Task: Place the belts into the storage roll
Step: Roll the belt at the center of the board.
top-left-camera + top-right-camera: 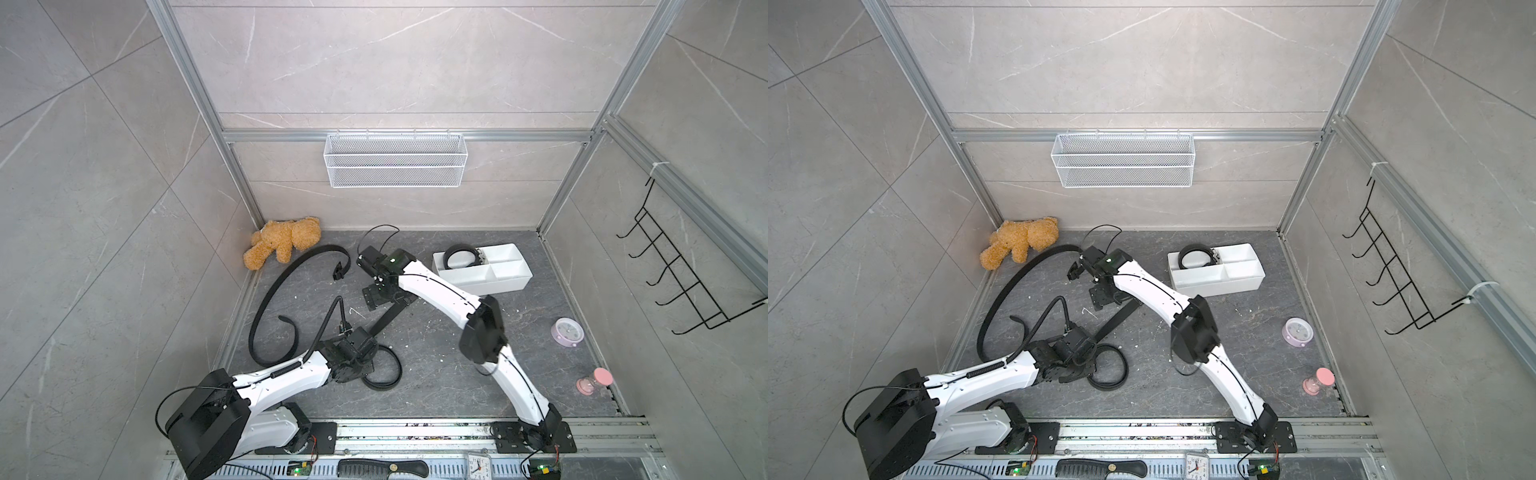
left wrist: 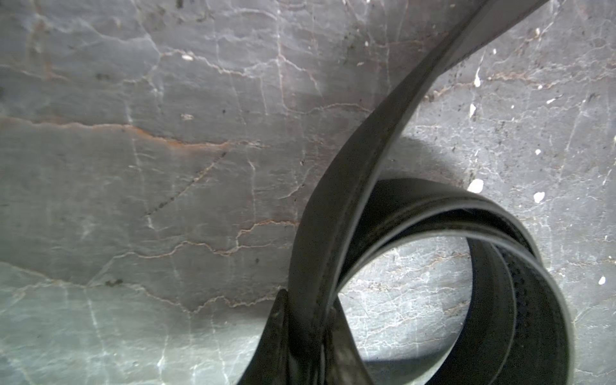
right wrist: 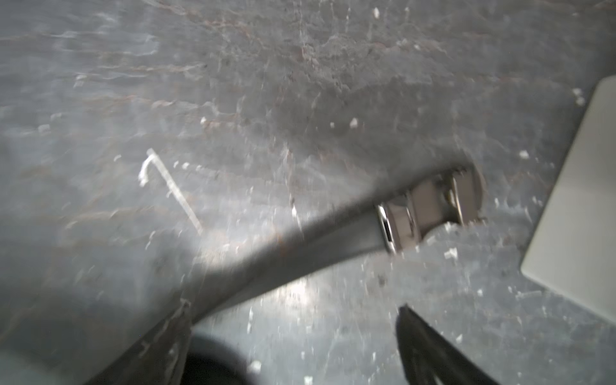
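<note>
Well, the left gripper [image 2: 308, 313] is clamped tight on a black belt [image 2: 336, 186], its loops curling on the dark floor [image 2: 133, 166] just ahead of the jaws. The right gripper [image 3: 295, 310] stands with jaws wide apart, that belt's buckle [image 3: 430, 206] lying just beyond them, untouched. Off beside them sits the storage roll [image 1: 507, 284], a coiled belt [image 1: 458, 248] in one corner compartment; a third belt [image 1: 324, 249] arcs well apart
</note>
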You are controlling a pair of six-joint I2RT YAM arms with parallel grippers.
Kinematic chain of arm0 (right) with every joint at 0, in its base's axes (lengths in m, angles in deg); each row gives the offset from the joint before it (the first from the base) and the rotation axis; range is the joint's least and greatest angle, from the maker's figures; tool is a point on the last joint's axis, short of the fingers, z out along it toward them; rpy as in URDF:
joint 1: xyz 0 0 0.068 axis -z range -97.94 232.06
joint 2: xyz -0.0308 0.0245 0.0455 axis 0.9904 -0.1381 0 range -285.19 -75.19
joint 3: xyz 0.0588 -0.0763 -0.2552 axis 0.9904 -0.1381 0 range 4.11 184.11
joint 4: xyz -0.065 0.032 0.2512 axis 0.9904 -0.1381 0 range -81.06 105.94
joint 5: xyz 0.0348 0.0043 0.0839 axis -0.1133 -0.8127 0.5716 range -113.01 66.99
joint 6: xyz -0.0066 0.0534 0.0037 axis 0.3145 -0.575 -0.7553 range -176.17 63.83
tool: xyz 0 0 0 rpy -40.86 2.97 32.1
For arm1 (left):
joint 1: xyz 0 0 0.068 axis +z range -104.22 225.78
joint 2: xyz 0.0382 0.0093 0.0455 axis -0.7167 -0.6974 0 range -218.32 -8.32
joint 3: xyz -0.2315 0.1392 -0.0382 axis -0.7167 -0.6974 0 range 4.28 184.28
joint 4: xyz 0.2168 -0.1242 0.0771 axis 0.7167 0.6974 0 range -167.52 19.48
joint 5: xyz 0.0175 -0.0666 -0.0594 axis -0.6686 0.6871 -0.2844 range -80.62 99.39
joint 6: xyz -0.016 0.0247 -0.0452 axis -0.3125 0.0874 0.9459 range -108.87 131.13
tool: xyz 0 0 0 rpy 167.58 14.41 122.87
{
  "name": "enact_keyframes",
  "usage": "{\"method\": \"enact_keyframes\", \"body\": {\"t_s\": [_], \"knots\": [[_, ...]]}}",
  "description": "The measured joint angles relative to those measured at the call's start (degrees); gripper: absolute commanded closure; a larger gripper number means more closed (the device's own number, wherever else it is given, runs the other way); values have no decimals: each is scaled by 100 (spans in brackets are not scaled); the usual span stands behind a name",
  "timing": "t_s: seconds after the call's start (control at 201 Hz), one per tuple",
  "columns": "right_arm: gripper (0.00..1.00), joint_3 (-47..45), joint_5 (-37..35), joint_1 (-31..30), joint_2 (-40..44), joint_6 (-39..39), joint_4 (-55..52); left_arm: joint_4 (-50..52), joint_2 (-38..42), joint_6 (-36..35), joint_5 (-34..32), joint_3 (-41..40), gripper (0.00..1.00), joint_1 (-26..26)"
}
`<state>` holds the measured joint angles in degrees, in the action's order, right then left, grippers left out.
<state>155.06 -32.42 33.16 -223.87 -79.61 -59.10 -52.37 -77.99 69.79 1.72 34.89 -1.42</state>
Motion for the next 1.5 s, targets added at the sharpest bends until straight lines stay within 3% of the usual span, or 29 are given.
{"method": "enact_keyframes", "body": {"t_s": [0.124,0.234,0.453,0.672,0.961,1.239,1.503], "knots": [[1,2186,-168,-33,-1517,114,-848,-7,-7,-24,-2,0,100,0],[1,2155,-332,-76,-1703,107,-1189,-9,-42,-33,-17,2,100,0],[6,417,-914,-229,-824,101,-1300,4,-52,-15,28,2,100,85],[9,-2625,-1115,-256,728,48,-654,-59,-90,7,232,2,100,393],[15,-5707,-870,-243,2417,-278,315,-42,-496,-127,343,262,100,645],[17,-7058,-39,-595,3392,-938,1366,138,-911,-356,271,656,100,658],[17,-7440,372,-629,3659,-1207,1965,599,-1279,-841,-125,1150,100,431]]}}
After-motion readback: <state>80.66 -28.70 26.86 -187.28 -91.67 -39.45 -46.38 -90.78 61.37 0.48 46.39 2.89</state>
